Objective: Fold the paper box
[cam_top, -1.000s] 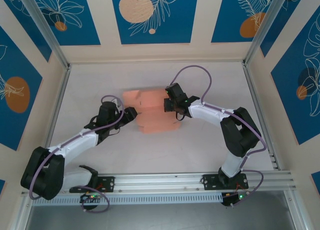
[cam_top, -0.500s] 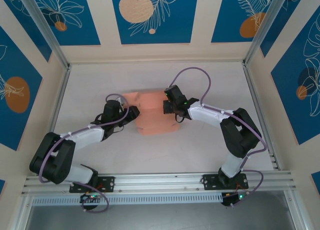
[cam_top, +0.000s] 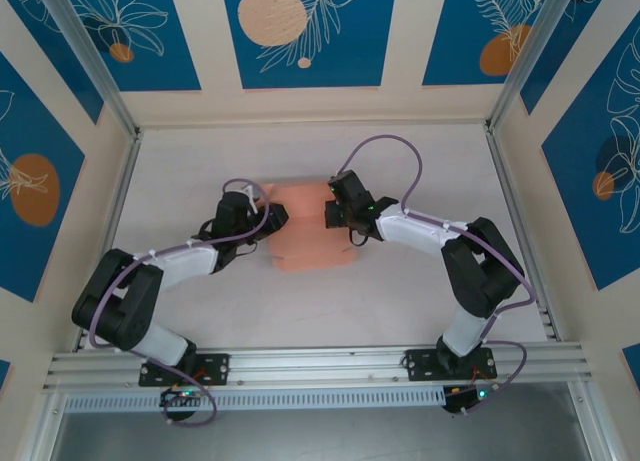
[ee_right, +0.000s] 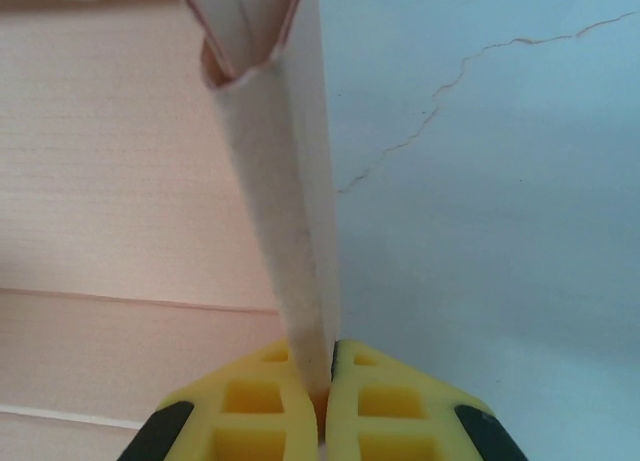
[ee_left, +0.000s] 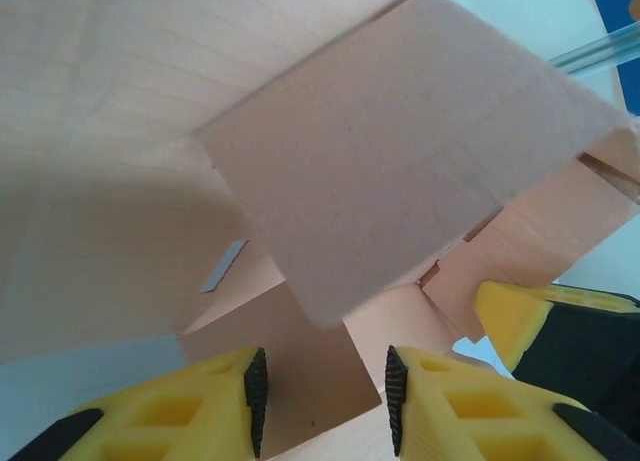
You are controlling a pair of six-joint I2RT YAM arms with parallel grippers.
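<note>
White desk (cam_top: 420, 301), pink paper box (cam_top: 310, 236) at mid. R jaws pinch its raised folded edge; L jaws part-spread w/ a flap between, grip unclear.

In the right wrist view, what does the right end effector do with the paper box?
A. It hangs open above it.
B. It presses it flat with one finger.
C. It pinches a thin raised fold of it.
C: the right end effector is shut on a thin raised fold of the paper box, its jaws meeting on the card.
</note>
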